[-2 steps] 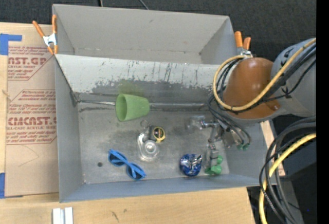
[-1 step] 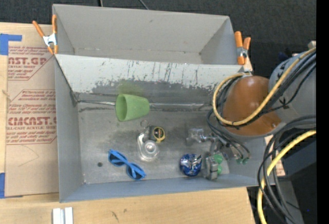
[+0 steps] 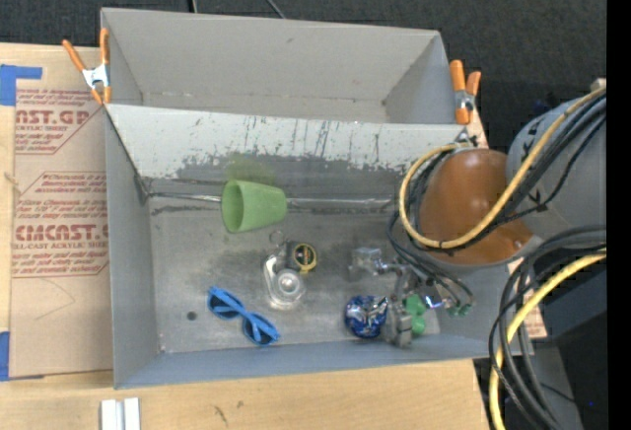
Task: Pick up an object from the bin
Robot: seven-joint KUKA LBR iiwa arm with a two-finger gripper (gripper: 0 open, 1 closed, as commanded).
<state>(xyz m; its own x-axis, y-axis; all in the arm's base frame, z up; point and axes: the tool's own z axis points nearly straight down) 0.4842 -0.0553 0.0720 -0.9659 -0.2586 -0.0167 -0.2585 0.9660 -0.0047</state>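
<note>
Risk, as judged: the blue glasses (image 3: 243,315), green cup (image 3: 252,204) and clear glass (image 3: 284,285) lie well to the left and are unlikely to be disturbed. The blue ball (image 3: 367,317), crumpled and shiny, could skid across the bin (image 3: 177,250) floor or jam against the front wall if struck off-centre. Position: the ball lies front right, just left of the claw (image 3: 404,312). Claw state: cannot tell whether apart or together
</note>
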